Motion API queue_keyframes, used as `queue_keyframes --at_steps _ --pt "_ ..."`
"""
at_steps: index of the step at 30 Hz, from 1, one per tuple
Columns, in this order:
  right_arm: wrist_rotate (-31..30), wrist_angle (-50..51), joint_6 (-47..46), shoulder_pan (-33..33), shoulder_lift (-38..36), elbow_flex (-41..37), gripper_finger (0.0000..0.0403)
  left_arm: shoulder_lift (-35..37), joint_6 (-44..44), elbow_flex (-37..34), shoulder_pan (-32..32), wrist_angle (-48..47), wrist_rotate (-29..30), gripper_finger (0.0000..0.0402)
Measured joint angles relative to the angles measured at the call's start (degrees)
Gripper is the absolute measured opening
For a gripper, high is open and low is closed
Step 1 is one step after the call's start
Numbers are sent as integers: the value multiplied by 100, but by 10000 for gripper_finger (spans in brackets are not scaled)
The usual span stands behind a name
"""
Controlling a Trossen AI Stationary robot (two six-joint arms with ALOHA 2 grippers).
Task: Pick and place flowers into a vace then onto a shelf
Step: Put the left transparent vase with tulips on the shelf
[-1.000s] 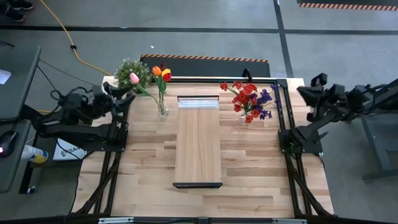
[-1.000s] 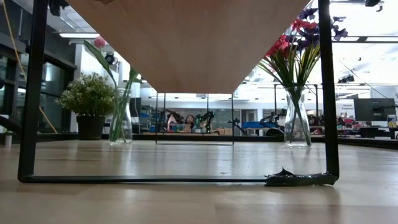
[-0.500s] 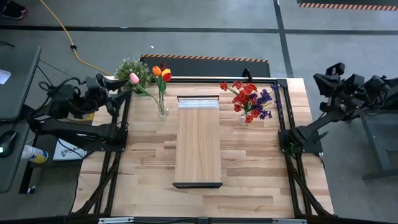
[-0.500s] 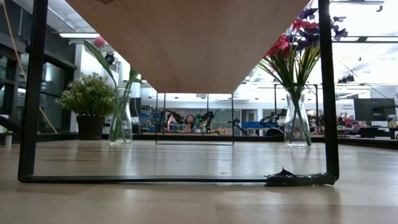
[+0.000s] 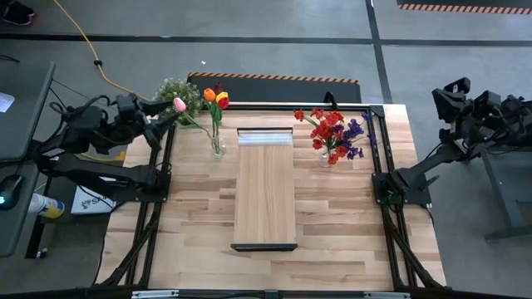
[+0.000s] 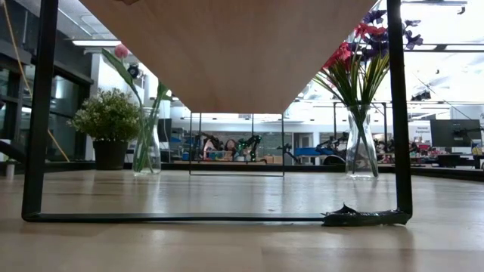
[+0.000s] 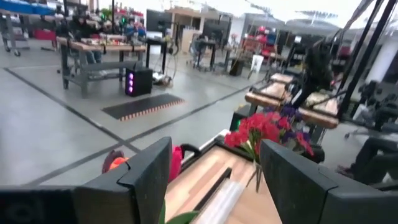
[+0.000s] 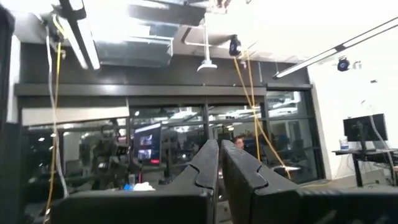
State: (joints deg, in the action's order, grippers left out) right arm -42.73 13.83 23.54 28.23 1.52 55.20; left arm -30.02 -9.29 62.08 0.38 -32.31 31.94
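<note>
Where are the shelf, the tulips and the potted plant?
shelf point(image 5: 264, 191): high view, middle of the plank's top.
tulips point(image 5: 215, 97): high view, on the orange and red blooms.
potted plant point(image 6: 110, 115): low view, on its green foliage.

Grey concrete floor is spreading around the butcher-block tabletop, with a yellow cable trailing toward eleven o'clock and a hazard-striped mat lying at twelve. Beyond, ceiling lights are glowing over dark glazed partitions, and distant workbenches are standing across the workshop.
</note>
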Motion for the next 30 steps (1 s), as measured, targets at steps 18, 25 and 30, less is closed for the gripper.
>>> queue_keyframes --at_steps 18,25,30 --pt "-454 -717 163 0 4 -13 12 -1296 -1327 570 -1 -1058 -1120 276" --pt "-408 -726 162 0 4 -13 12 -1739 -1742 571 -2 -1117 -1888 276" --pt "-405 -726 108 0 4 -13 12 -2057 -2138 571 -2 -1115 -2090 276"
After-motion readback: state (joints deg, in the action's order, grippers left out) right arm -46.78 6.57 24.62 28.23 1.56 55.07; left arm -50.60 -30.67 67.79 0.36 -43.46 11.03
